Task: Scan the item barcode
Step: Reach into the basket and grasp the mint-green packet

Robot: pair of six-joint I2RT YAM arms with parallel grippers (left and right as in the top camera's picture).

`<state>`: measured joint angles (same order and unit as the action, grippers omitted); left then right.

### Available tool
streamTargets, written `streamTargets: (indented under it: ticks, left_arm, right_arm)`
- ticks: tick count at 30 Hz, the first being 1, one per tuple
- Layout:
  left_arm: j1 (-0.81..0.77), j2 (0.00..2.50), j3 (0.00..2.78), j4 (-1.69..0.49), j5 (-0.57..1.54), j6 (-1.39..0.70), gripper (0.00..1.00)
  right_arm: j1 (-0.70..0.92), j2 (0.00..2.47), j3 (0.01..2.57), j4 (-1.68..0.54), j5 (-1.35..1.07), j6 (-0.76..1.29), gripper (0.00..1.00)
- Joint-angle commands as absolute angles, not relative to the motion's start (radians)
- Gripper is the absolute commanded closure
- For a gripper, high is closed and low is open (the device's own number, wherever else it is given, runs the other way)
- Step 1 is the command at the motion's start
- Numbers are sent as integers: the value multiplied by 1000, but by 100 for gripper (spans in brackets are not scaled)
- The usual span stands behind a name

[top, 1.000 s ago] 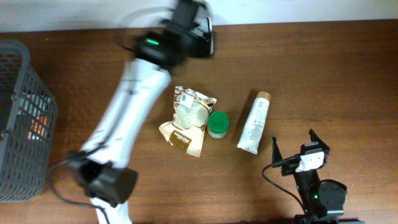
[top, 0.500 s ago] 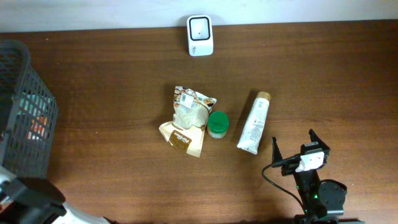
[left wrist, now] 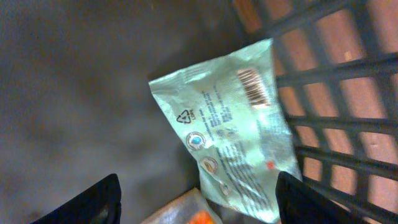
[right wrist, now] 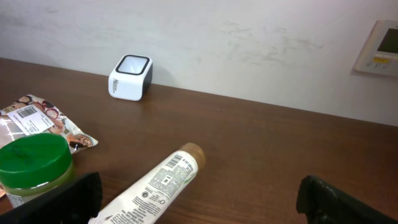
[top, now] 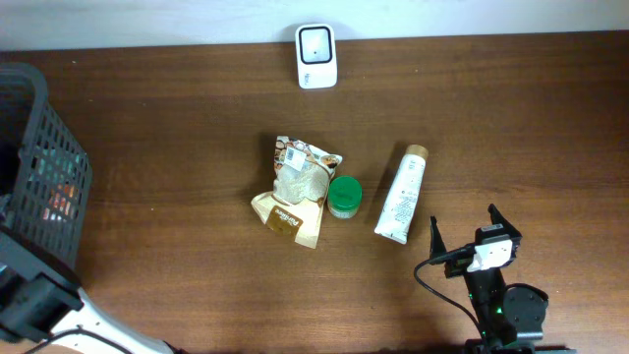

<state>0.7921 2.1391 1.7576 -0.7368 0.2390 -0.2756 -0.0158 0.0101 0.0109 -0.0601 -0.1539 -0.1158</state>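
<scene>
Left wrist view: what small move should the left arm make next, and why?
Probably lower the left fingers onto the pale green packet in the basket: they stand open and empty, and the packet lies just ahead, barcode showing.

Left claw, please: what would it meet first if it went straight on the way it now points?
Most likely the pale green plastic packet with a barcode, lying in the dark mesh basket ahead of the open left claw; nothing shows in between, though depth is unclear.
</scene>
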Motion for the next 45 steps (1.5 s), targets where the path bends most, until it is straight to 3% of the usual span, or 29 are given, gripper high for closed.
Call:
streamTargets:
  ticks: [1,13,15,17,18,24,35,41,45]
  left_arm:
    - [786,2198,1751,-718,266,-259,25]
    - [737,2342,1751,-545,290,-207,29]
    - [721,2355,1751,-531,292,-207,41]
    - [716,2356,1751,-533,293,-207,89]
    - [719,2356,1751,-536,293,-207,100]
    - [762,2244,1759,-596,293,-207,100]
    - [781,1454,1759,-679,293,-207,100]
    - [498,1416,1714,-986,311,-39,100]
    - [193,1580,1496,-944,311,157,100]
  right_arm:
    - [-7,3,6,-65,-145,-115,2]
    - [-7,4,6,-66,-145,-115,1]
    - [-7,3,6,-65,-145,-115,2]
    - [-7,4,6,-66,-145,-115,2]
    - [-7,4,6,-65,-145,-115,2]
    - [-7,4,6,-66,-145,-115,2]
    - [-7,4,6,-65,-145,-115,2]
    - [-7,4,6,-66,-145,-115,2]
    - [-7,4,6,-66,-145,-115,2]
